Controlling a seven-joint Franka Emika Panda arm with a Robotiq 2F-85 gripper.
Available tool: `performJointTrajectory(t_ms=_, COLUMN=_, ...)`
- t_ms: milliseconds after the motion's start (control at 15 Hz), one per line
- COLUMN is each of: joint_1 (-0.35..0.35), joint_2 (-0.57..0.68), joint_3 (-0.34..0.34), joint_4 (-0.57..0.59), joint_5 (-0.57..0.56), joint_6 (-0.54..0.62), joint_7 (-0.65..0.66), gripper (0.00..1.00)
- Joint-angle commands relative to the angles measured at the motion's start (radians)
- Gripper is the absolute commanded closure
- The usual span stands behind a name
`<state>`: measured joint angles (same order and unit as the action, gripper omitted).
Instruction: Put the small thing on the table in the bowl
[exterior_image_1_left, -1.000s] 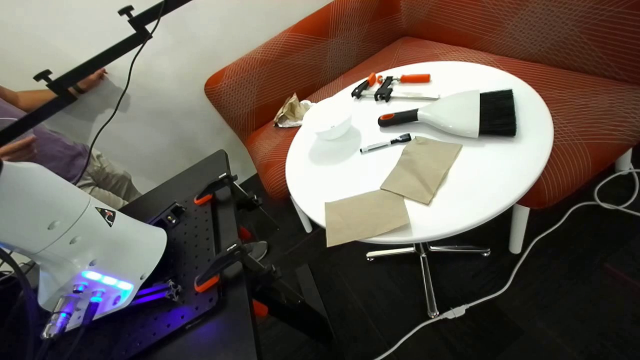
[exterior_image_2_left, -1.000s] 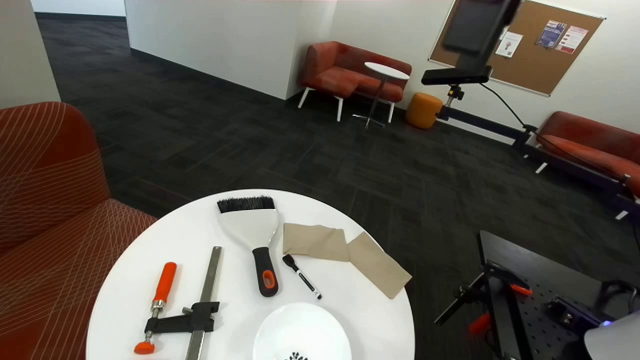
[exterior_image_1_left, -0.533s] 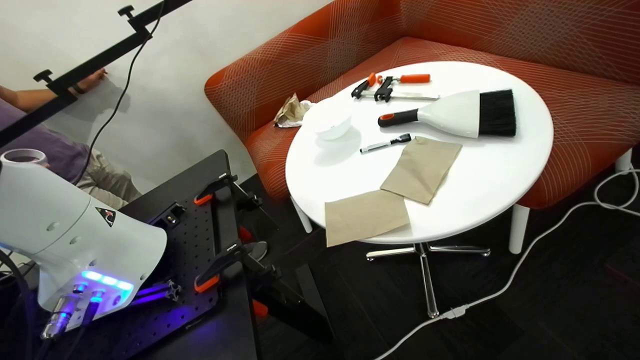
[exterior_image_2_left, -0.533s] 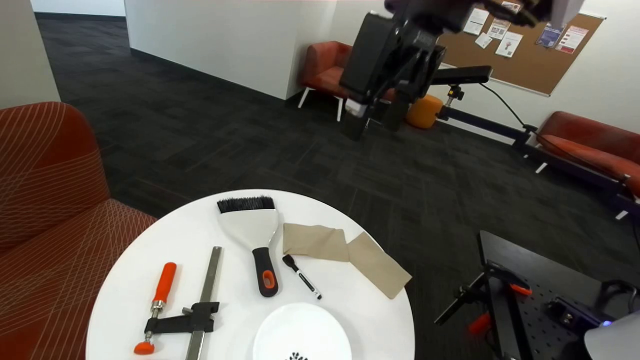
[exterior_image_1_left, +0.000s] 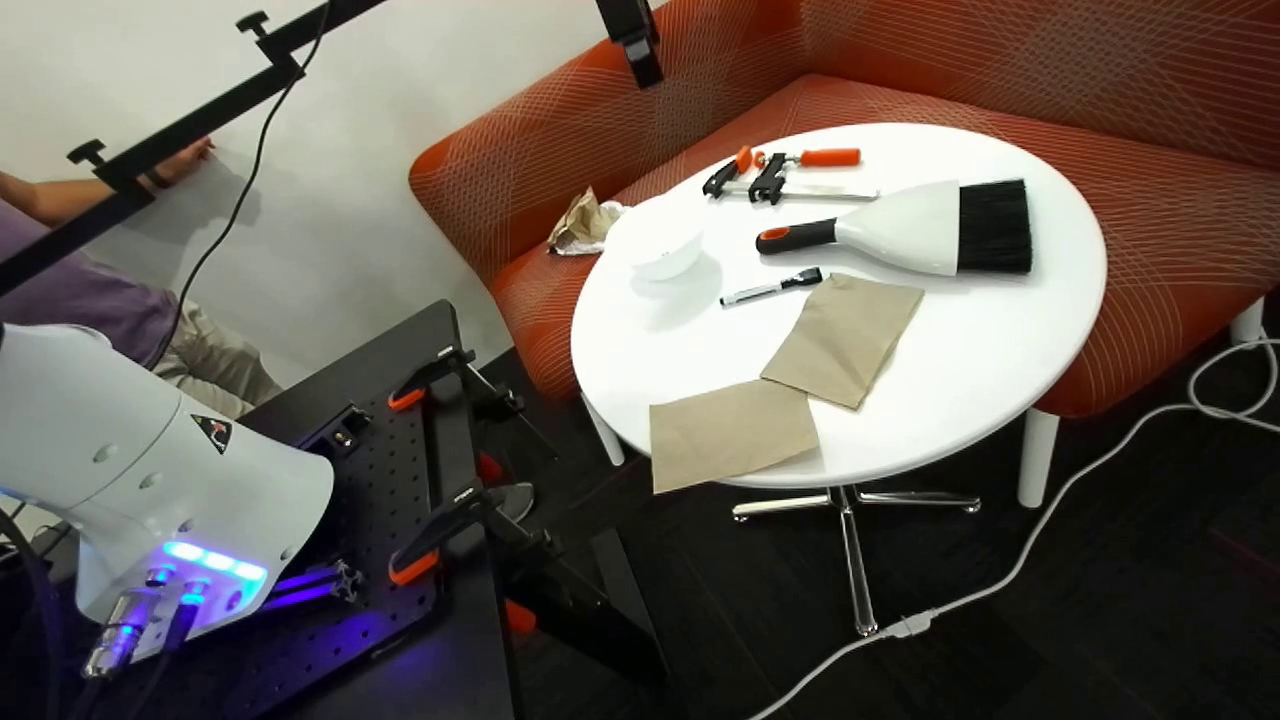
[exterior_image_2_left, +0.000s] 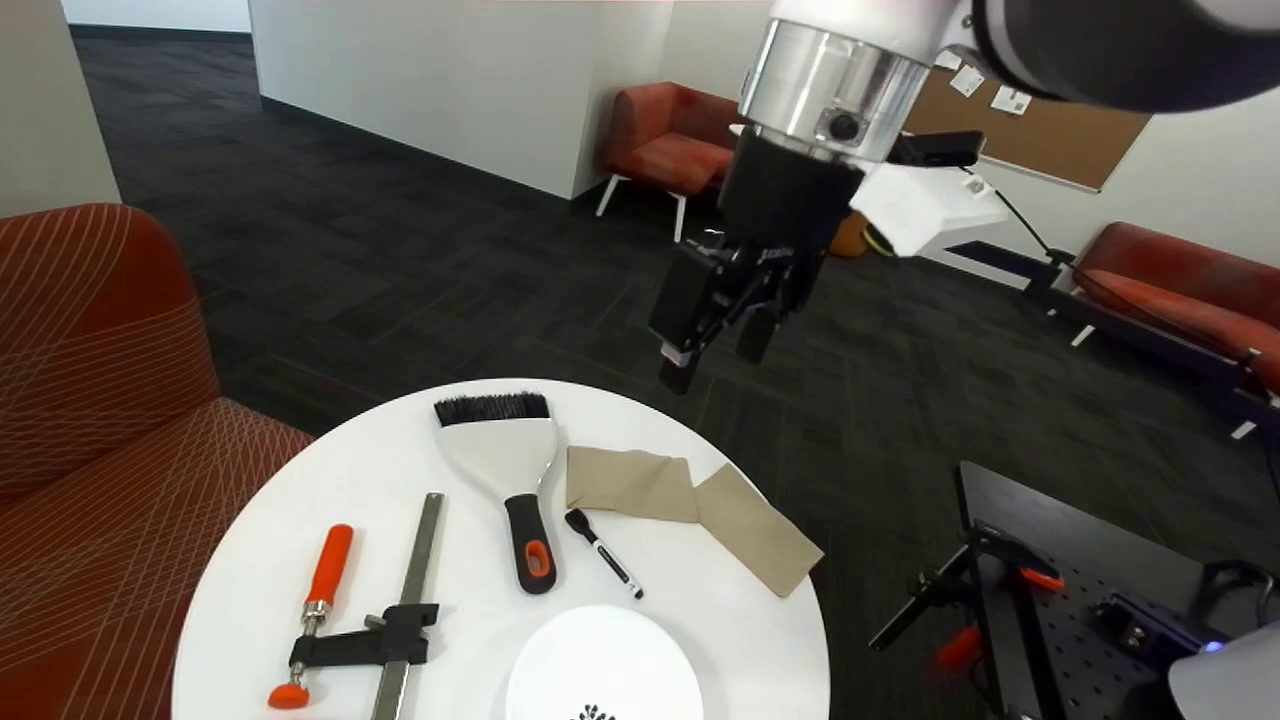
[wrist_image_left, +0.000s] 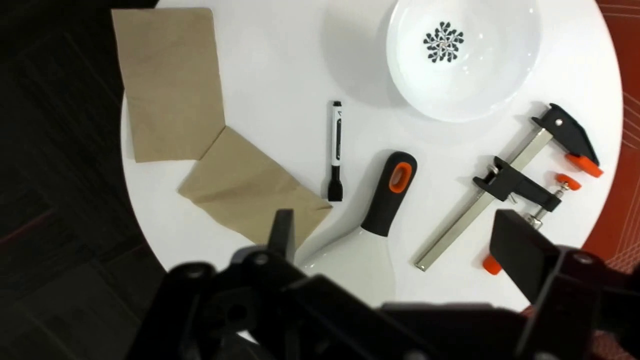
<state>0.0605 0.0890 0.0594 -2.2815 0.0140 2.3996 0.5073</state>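
The small thing is a white marker with a black cap (wrist_image_left: 336, 135), lying flat on the round white table (exterior_image_1_left: 980, 350). It shows in both exterior views (exterior_image_1_left: 760, 292) (exterior_image_2_left: 605, 553), close to the bowl. The white bowl (wrist_image_left: 475, 75) stands upright on the table, with a dark leaf pattern inside; it also shows in both exterior views (exterior_image_1_left: 668, 260) (exterior_image_2_left: 605, 660). My gripper (exterior_image_2_left: 718, 358) is open and empty, high above the table. In the wrist view my gripper (wrist_image_left: 392, 225) has its fingers wide apart, with the marker ahead of the left finger.
A wide black-bristled brush (exterior_image_1_left: 900, 228) lies by the marker. A bar clamp with orange ends (exterior_image_2_left: 400, 630) lies by the bowl. Two brown paper pieces (exterior_image_1_left: 845, 340) (exterior_image_1_left: 735, 435) lie near the marker's cap. A red sofa (exterior_image_1_left: 600, 110) stands behind the table.
The arm and open gripper have come into view from above and moved down toward the table. The marker, bowl and other table things have not moved.
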Motion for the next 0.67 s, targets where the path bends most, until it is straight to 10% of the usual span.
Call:
performJointTrajectory(t_ms=0, joint_1=0.009, joint_2=0.012, joint_3=-0.014, joint_4=0.000, joint_5=0.001, joint_6=-0.001, joint_7=0.006, gripper=0.00)
performJointTrajectory(t_ms=600, joint_1=0.008, joint_2=0.076, joint_3=-0.019, joint_4=0.022, joint_5=0.002, joint_6=0.018, joint_7=-0.001, gripper=0.00)
